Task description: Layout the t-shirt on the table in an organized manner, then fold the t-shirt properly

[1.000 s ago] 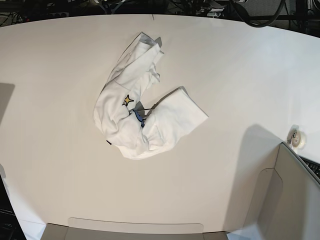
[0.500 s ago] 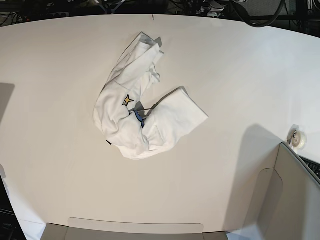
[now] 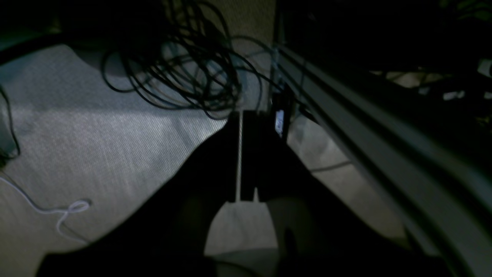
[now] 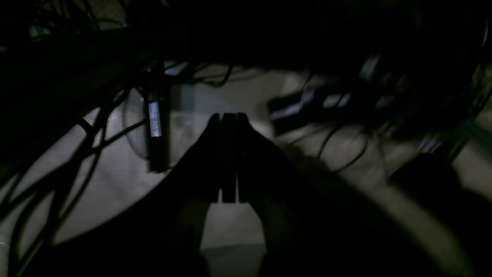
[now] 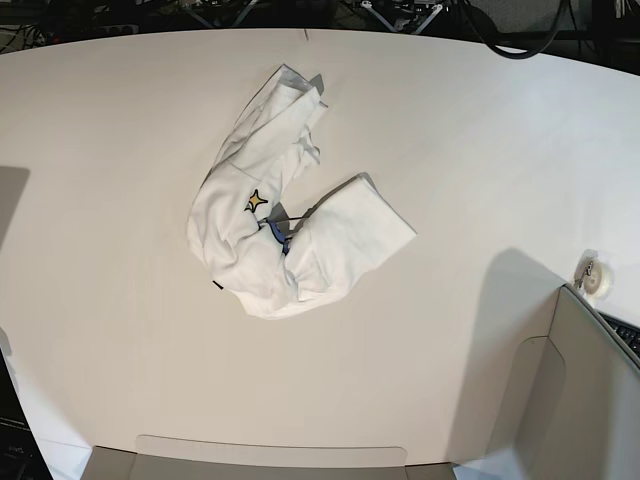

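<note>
Base view, one item: the t-shirt (image 5: 283, 223), white, lying crumpled in a bent V on the table (image 5: 480, 150), a little left of centre and toward the far half. One limb of the V runs from the near-left bulge up to the far edge; the other runs out to the right. A yellow star and a scrap of blue print show at the bend; a small black tag lies at the near-left hem. No arm or gripper appears over the tabletop in this view. Left wrist view: left gripper (image 3: 240, 157) dark, fingers drawn together with only a thin slit of light between them, holding nothing, aimed at grey floor and a tangle of cables. Right wrist view: right gripper (image 4: 228, 157) likewise clenched and empty, over cables and dim floor. Judgement: both arms are parked off the table, well apart from the shirt; the garment sits slightly toward the right arm's side, so that arm probably has the shorter reach.
</note>
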`<state>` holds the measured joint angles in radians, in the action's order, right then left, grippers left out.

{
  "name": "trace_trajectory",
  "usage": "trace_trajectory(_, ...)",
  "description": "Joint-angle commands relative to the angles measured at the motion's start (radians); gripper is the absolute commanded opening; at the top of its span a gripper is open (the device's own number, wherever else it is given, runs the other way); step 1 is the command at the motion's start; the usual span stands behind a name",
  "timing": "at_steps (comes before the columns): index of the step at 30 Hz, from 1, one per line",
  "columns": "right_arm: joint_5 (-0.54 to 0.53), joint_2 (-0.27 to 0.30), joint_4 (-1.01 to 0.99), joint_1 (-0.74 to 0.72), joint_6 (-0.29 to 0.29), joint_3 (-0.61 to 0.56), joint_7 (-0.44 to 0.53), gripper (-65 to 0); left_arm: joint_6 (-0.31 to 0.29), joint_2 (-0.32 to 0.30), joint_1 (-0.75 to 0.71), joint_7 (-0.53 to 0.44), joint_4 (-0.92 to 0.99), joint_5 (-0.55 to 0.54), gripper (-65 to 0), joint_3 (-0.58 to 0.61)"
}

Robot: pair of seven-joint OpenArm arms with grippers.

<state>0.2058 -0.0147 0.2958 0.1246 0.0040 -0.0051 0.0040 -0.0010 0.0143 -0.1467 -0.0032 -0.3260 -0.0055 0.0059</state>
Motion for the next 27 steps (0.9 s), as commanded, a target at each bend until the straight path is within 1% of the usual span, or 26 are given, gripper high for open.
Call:
trace_trajectory(1, 0.034, -0.003, 0.03, 0.033, 0.001, 0.0, 0.003, -65.0, -0.001, 0.014, -0.032, -0.013, -0.046, 0.002, -65.0, -0.002)
trace_trajectory(4, 0.119, -0.004, 0.11, 0.094, 0.0, 0.0, 0.003, -65.0, -0.001, 0.02, -0.106, -0.008, -0.152, 0.002, -65.0, -0.002)
trace_trajectory(7, 0.156, -0.004, 0.188, 0.169, 0.0, 0.0, 0.001, -65.0, -0.001, 0.04, -0.173, -0.007, -0.246, 0.002, -65.0, -0.002)
trace_trajectory(13, 0.154, 0.003, 0.408, 0.375, 0.0, 0.0, 0.003, -65.0, -0.001, 0.043, -0.354, -0.005, -0.486, 0.002, -65.0, 0.003)
trace_trajectory(18, 0.151, 0.003, 0.612, 0.562, 0.0, 0.001, 0.003, -65.0, -0.001, 0.042, -0.531, -0.004, -0.727, 0.002, -65.0, 0.009)
trace_trajectory(21, 0.11, 0.025, 0.699, 0.645, 0.0, -0.003, 0.004, -65.0, -0.001, 0.04, -0.615, -0.004, -0.836, 0.002, -65.0, 0.059)
trace_trajectory(23, 0.071, 0.035, 0.733, 0.677, 0.001, -0.022, 0.004, -65.0, -0.001, 0.02, -0.678, -0.004, -0.908, 0.002, -65.0, 0.096)
trace_trajectory(25, 0.056, 0.072, 0.77, 0.706, 0.0, -0.054, 0.004, -65.0, -0.001, -0.003, -0.747, -0.005, -0.988, -0.004, -65.0, 0.136)
trace_trajectory(26, 0.056, 0.081, 0.791, 0.722, 0.0, -0.072, 0.004, -65.0, -0.001, -0.014, -0.779, -0.007, -1.025, -0.023, -65.0, 0.157)
trace_trajectory(27, 0.056, 0.089, 0.816, 0.735, 0.0, -0.086, 0.004, -65.0, -0.001, -0.038, -0.812, -0.007, -1.074, -0.05, -65.0, 0.177)
